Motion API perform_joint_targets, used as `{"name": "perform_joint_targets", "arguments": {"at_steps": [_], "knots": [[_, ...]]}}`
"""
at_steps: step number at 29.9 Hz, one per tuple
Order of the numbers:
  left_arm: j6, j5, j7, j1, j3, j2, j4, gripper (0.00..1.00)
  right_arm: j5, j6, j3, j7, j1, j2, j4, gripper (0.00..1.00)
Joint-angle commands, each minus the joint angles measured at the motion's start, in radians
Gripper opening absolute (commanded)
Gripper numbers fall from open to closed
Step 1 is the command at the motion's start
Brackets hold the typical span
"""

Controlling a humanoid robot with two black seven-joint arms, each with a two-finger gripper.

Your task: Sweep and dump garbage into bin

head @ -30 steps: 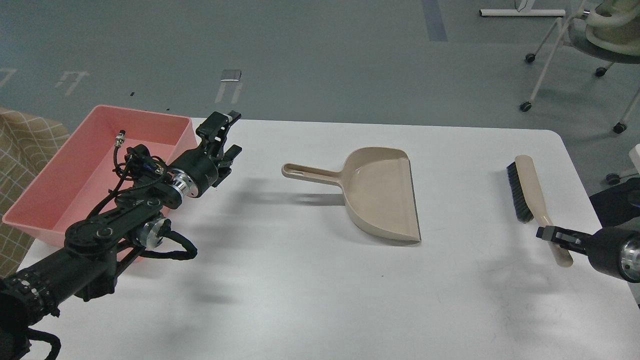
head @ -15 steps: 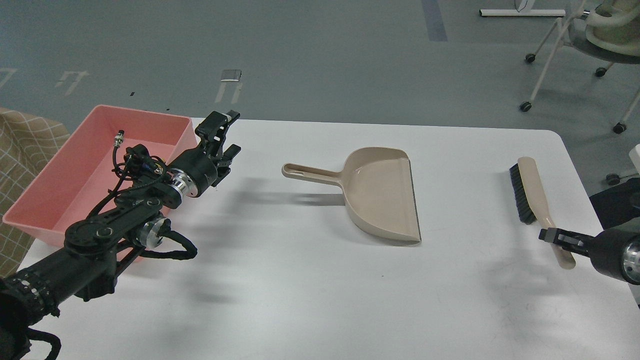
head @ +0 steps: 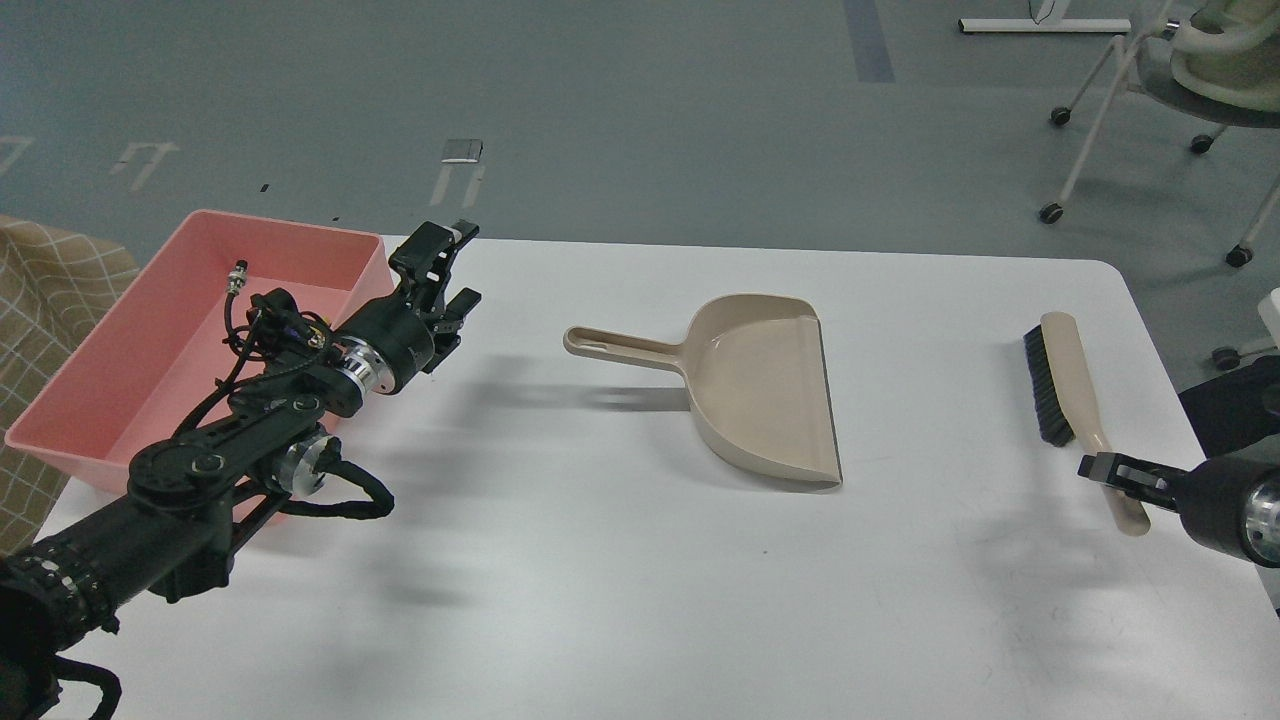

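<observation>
The pink bin (head: 120, 400) stands at the table's left edge. My left gripper (head: 455, 272) is open and empty, just right of the bin's far right corner and above the table. The beige dustpan (head: 760, 385) lies empty mid-table with its handle pointing left. The beige brush (head: 1065, 375) with black bristles lies at the right. My right gripper (head: 1110, 472) is open around its handle near the near end. The garbage is not visible. My left arm hides part of the bin's inside.
The white table (head: 600, 580) reaches from the bin to the right edge near the brush. A checked cloth (head: 40, 290) lies left of the bin. A wheeled chair (head: 1200, 80) stands on the floor at the far right.
My right gripper and the brush have shifted slightly to the right, the brush head swinging with them. My left arm has barely moved.
</observation>
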Motion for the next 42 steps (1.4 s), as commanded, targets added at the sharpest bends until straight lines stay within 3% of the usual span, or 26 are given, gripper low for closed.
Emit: {"name": "perform_joint_targets", "arguments": {"at_steps": [1,2,4,5,6,7,8,13,25,35,39,42], "knots": [[-0.002,0.000,0.000,0.000,0.000,0.001,0.000,0.97,-0.001,0.000,-0.011,0.001,-0.003,-0.010,0.009,0.39],[-0.003,-0.001,0.002,0.000,0.000,0.002,0.001,0.97,-0.001,0.000,-0.015,-0.002,-0.004,-0.010,0.008,0.04],[-0.005,-0.006,0.002,0.000,0.000,0.002,0.001,0.97,-0.004,0.000,-0.015,-0.010,-0.004,-0.009,0.000,0.00],[-0.005,-0.006,0.002,0.000,0.000,0.002,0.001,0.97,-0.006,0.000,-0.014,-0.012,-0.004,-0.001,-0.006,0.06],[-0.005,-0.006,0.002,0.000,0.000,0.002,0.000,0.97,-0.007,0.000,-0.012,-0.012,-0.003,0.001,-0.008,0.24],[-0.005,-0.006,0.002,0.000,0.000,0.002,0.001,0.97,-0.004,0.000,-0.012,-0.012,-0.003,0.001,-0.008,0.45],[-0.005,-0.006,0.002,0.000,0.000,0.002,0.001,0.97,-0.001,0.000,-0.009,-0.012,-0.003,0.002,-0.005,0.74],[-0.002,-0.008,0.002,0.000,0.000,0.001,0.000,0.97,-0.001,0.000,-0.003,-0.012,-0.003,0.005,-0.006,0.95],[0.000,-0.011,0.002,-0.005,-0.002,0.011,-0.003,0.97,0.007,0.000,0.035,-0.010,-0.001,-0.007,-0.003,1.00],[-0.022,-0.184,-0.006,-0.038,-0.021,0.129,-0.104,0.98,0.170,0.000,0.394,-0.009,0.010,-0.059,0.003,1.00],[-0.048,-0.227,-0.009,-0.041,-0.139,0.137,-0.103,0.98,0.282,0.000,0.551,-0.010,0.036,-0.027,-0.011,1.00],[-0.075,-0.229,-0.006,-0.040,-0.224,0.136,-0.103,0.98,0.310,0.000,0.604,-0.009,0.089,0.086,-0.035,1.00]]}}
